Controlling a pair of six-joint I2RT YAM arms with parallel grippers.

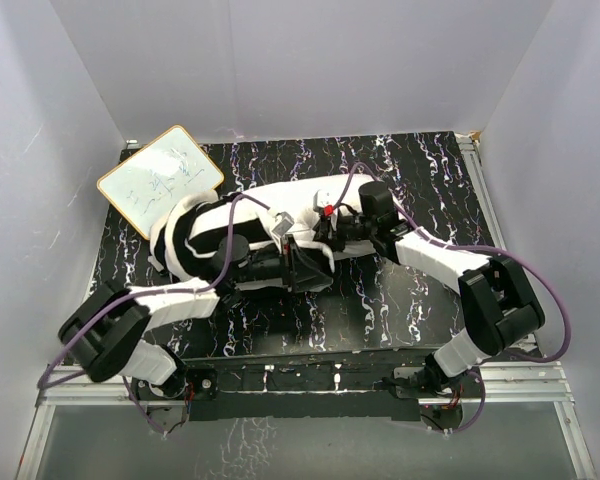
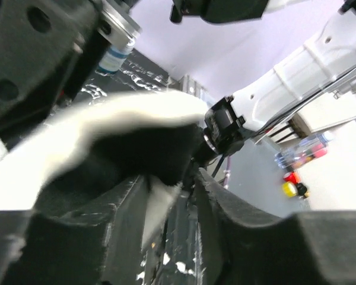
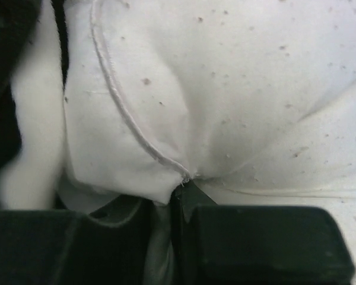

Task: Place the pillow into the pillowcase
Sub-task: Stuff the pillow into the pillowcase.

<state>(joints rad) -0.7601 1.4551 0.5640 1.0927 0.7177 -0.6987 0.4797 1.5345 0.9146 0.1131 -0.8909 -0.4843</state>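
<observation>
surface: black white-veined table (image 1: 400, 290) | under left gripper (image 1: 302, 263) and right gripper (image 1: 322, 227): white pillow (image 1: 300, 195), partly in striped pillowcase (image 1: 195, 245), lying on it | far left of left gripper, well apart: whiteboard (image 1: 160, 180) at table corner

- A robotics lab test cell: plain white panel walls (image 1: 280, 70) box in three sides of a table.
- Black marbled tabletop (image 1: 430, 170), with aluminium rails (image 1: 520, 372) at the near edge.
- The left arm (image 1: 170, 300) and right arm (image 1: 450, 255) trail purple cables (image 1: 552, 290).
- A scribbled whiteboard (image 1: 160, 178) sits in the far left corner.
</observation>
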